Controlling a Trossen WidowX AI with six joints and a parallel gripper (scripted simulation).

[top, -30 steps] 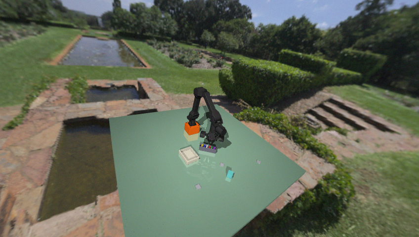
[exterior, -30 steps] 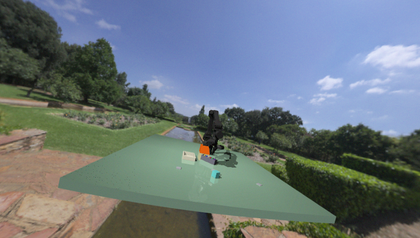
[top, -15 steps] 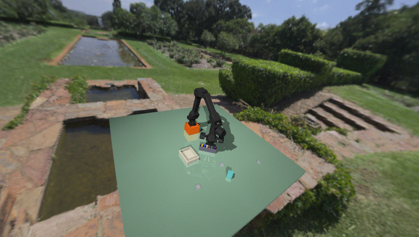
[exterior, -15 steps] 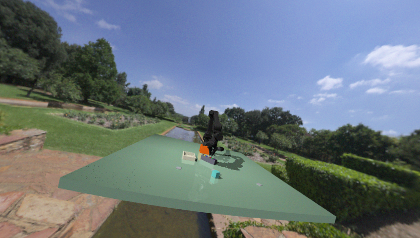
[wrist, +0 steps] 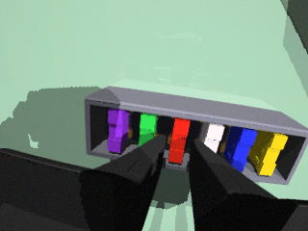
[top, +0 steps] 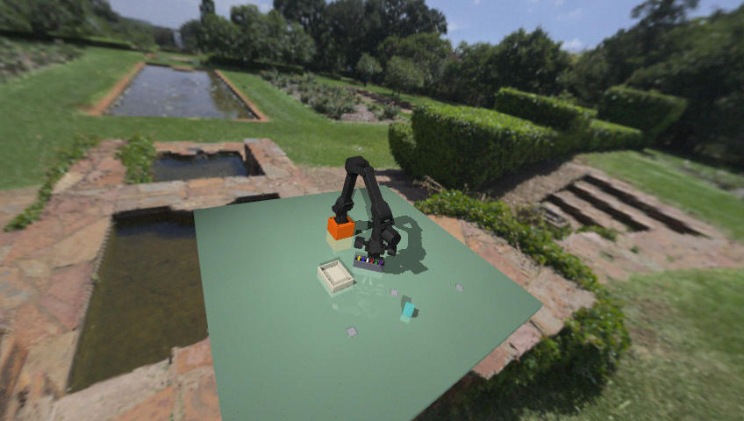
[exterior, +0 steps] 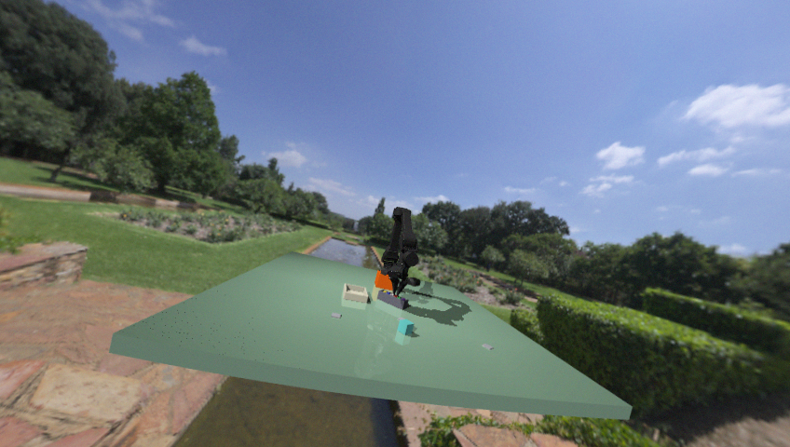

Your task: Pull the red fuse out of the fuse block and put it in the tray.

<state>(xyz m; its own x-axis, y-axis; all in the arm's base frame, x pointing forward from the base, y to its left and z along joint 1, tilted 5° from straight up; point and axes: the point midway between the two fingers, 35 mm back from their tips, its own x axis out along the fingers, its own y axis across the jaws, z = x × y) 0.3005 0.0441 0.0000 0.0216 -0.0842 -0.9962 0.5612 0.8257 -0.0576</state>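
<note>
The grey fuse block [top: 368, 266] [exterior: 389, 301] [wrist: 192, 103] holds a row of upright fuses. The red fuse [wrist: 178, 150] sits in the block between the green fuse [wrist: 148, 126] and the white fuse [wrist: 214, 134]. My gripper [top: 374, 256] [exterior: 395, 293] [wrist: 178, 144] is narrowly open and empty, low over the block. In the wrist view its fingertips lie either side of the red fuse, with a gap on each side. They hide the lower ends of the green and white fuses; their exact height is unclear. The cream tray [top: 343, 285] [exterior: 354, 297] stands beside the block and looks empty.
In the wrist view the purple fuse [wrist: 115, 132] is beyond the green one; the blue fuse [wrist: 242, 144] and yellow fuse [wrist: 272, 151] are beyond the white. An orange box [top: 339, 229] is under the arm's base. A turquoise block [top: 408, 309] [exterior: 405, 327] and small grey tiles [top: 352, 331] lie farther off.
</note>
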